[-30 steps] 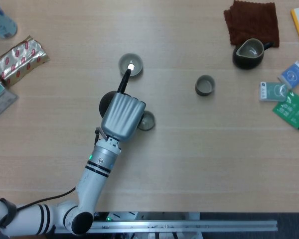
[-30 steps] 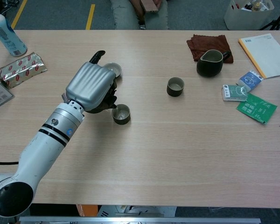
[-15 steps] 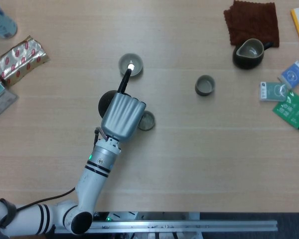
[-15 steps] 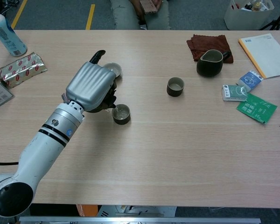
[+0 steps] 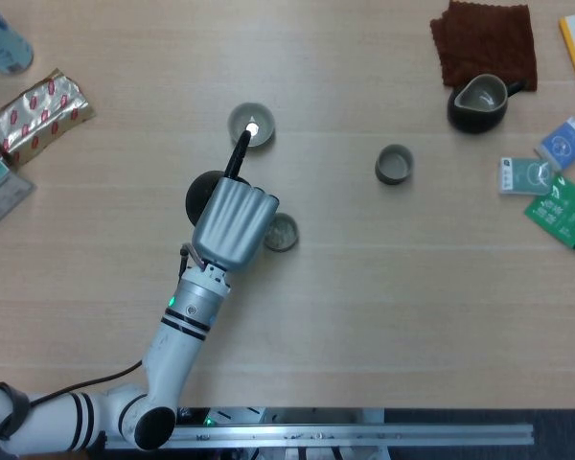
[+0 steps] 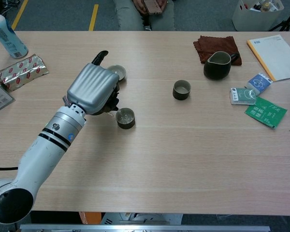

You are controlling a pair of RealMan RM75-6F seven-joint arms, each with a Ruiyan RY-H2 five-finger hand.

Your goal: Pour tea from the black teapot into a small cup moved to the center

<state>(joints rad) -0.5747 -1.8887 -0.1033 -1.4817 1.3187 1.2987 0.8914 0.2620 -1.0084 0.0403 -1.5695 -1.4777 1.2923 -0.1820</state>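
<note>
My left hand [image 5: 233,225] [image 6: 93,88] grips the black teapot [image 5: 203,193], covering most of it. The pot's thin black stem [image 5: 238,153] [image 6: 100,57] sticks out past the fingers toward the far side. A small cup [image 5: 283,232] [image 6: 125,118] stands right beside the hand's right edge, close under the pot's dark lower part [image 6: 113,104]. A second small cup [image 5: 251,123] [image 6: 117,71] sits just behind the stem. A third cup [image 5: 394,164] [image 6: 181,89] stands alone toward the right. My right hand shows in neither view.
A dark pitcher [image 5: 479,103] [image 6: 217,65] rests by a brown cloth [image 5: 484,43] at the back right. Tea packets [image 5: 556,182] and a yellow notebook [image 6: 275,55] lie at the right. A foil packet [image 5: 38,110] and a bottle [image 6: 7,34] are at the far left.
My left hand and the teapot have shifted slightly left, and a little more of the cup beside them shows. Nothing else has moved.
</note>
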